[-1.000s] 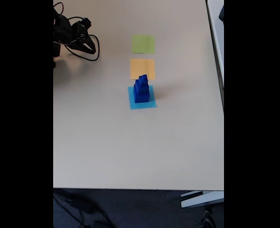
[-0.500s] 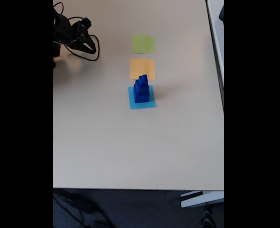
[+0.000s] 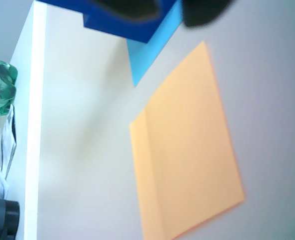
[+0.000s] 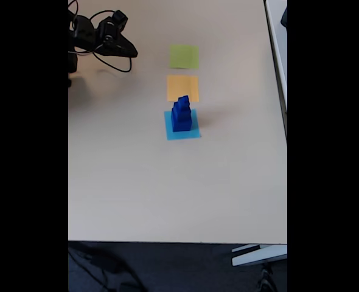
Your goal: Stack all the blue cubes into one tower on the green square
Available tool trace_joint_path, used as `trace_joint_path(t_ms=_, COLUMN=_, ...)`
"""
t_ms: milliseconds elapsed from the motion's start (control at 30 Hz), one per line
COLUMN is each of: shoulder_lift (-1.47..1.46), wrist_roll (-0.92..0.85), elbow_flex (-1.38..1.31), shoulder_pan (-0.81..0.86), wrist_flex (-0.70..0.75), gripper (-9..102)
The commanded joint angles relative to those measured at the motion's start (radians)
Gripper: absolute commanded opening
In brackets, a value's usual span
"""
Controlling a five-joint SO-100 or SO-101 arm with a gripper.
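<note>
In the fixed view three dark blue cubes form a stepped tower [image 4: 181,114] standing on the flat light-blue square [image 4: 184,132]. The green square [image 4: 184,56] lies bare at the far end of the row, beyond the orange square [image 4: 182,87]. My gripper [image 4: 132,53] hangs at the upper left, well away from the tower, pointing right, with nothing in it. In the wrist view the gripper [image 3: 170,15] is two dark blurred shapes at the top edge, over the bottom blue cube [image 3: 120,27] and the light-blue square [image 3: 155,47]. How far apart the jaws stand is unclear.
The orange square [image 3: 187,150] spreads across the wrist view. A black cable [image 4: 120,68] loops on the table under the arm. Past the table edge in the wrist view sit a green glassy object [image 3: 0,92] and a dark object [image 3: 2,217]. Another desk [image 4: 278,36] adjoins on the right.
The arm has risen from its folded pose and the gripper has swung up and to the right. The tower and the squares have not moved.
</note>
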Motion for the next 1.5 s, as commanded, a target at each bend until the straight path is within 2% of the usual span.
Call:
trace_joint_path(t_ms=0, shoulder_lift=0.025, wrist_roll=0.034, elbow_flex=-0.091, shoulder_pan=-0.023, wrist_flex=0.003, gripper=0)
trace_joint_path(t_ms=200, shoulder_lift=-0.031, wrist_roll=0.083, elbow_flex=-0.222, shoulder_pan=-0.035, wrist_flex=0.071, gripper=0)
trace_joint_path(t_ms=400, shoulder_lift=-0.385, wrist_roll=0.164, elbow_flex=-0.561, shoulder_pan=-0.029, wrist_flex=0.164, gripper=0)
trace_joint_path(t_ms=833, shoulder_lift=-0.719, wrist_roll=0.408, elbow_flex=-0.801, shoulder_pan=-0.015, wrist_flex=0.166, gripper=0)
trace_joint_path(t_ms=1033, shoulder_lift=-0.857, wrist_roll=0.577, elbow_flex=-0.928, shoulder_pan=-0.005, wrist_flex=0.189, gripper=0)
trace_joint_path(t_ms=1200, shoulder_lift=-0.976, wrist_roll=0.712, elbow_flex=-1.029, shoulder_pan=0.080, wrist_flex=0.189, gripper=0)
trace_joint_path(t_ms=1467, shoulder_lift=-1.241, wrist_roll=0.787, elbow_flex=-1.327, shoulder_pan=0.207, wrist_flex=0.202, gripper=0)
